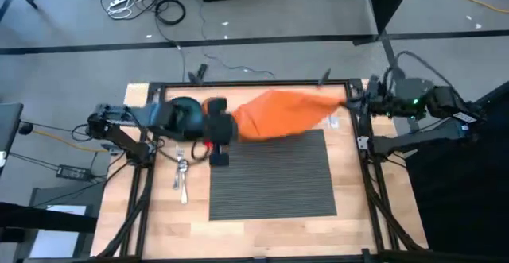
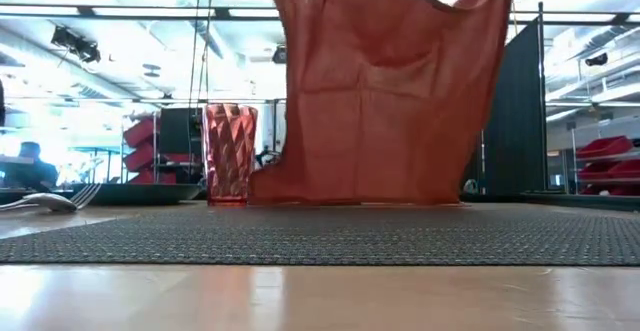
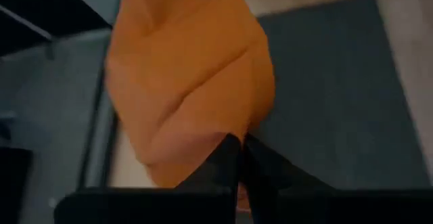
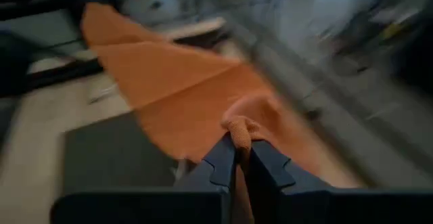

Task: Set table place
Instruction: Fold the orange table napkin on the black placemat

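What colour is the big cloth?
Orange; the napkin shows best in the high view.

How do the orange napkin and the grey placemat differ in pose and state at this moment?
The napkin hangs lifted and draped, stretched between the left pincer and the right pincer, each shut on one end; the placemat lies flat on the table, touched by neither pincer. The napkin is plain orange and creased; the placemat is dark grey with fine ribbed stripes and lies smooth. The placemat covers more area. Both are flat textiles.
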`<state>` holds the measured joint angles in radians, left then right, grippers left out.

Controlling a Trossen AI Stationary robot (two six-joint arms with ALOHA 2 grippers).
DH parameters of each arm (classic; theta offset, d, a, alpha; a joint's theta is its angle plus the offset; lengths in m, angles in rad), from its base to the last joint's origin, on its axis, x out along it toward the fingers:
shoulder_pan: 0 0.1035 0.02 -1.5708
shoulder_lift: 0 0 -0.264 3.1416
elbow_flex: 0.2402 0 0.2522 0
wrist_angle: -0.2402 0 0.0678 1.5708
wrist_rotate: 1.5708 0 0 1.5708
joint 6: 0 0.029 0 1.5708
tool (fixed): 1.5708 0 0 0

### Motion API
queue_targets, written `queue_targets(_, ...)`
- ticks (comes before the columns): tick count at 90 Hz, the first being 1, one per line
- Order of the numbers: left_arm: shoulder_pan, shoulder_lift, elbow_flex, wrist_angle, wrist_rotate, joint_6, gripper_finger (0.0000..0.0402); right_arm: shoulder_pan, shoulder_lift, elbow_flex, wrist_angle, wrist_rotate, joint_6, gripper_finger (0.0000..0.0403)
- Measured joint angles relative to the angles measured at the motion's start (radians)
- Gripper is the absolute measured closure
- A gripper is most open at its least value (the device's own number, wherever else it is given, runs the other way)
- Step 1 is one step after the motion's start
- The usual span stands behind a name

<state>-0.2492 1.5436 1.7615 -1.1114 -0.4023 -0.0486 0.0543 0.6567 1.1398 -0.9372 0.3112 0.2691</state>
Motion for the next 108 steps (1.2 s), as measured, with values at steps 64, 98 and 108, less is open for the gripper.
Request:
queue_targets(64,-0.351,0.005,-0.575,0.597,0.214,-0.512,0.0402,0.622,0.148,-0.431,0.091,-0.149,0.699,0.0403)
queue_targets(98,-0.387,0.104,-0.668,0.74,0.351,-0.69,0.0397,0.749,0.43,-0.495,0.253,-0.244,0.821,0.0402)
queue_targets(108,-0.38,0.148,-0.668,0.867,0.379,-0.721,0.037,0.765,0.479,-0.495,0.252,-0.334,0.878,0.0387)
